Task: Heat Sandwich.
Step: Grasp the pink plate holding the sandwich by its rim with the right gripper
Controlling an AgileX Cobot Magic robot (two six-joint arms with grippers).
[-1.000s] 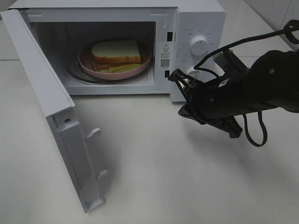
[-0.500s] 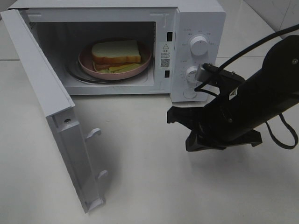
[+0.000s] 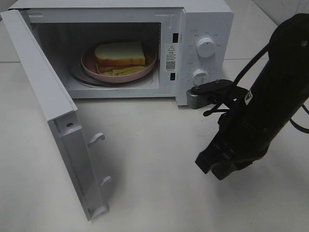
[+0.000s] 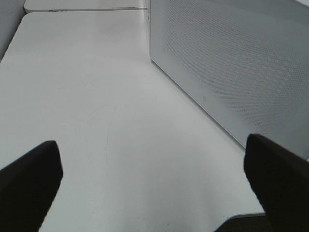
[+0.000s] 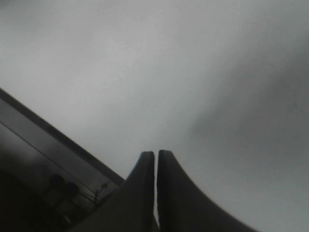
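One step looks done: the sandwich (image 3: 119,54) sits on its plate (image 3: 89,65) inside the microwave (image 3: 212,21). Shutting the open door (image 3: 43,92) and setting the dials (image 3: 206,47) remain. Right gripper (image 5: 155,157) is pressed together over the worktop (image 3: 154,193); left gripper (image 4: 152,166) is spread apart.

I'm seeing the white sliced-bread sandwich (image 3: 119,54) with a brown crust edge and yellow-green filling lying flat on a round pink plate (image 3: 89,66). The plate is sitting on the glass turntable (image 3: 77,77) inside the white microwave (image 3: 207,19). The filling is poking out past the bread along the near edge. The microwave door (image 3: 43,96) is standing wide open.
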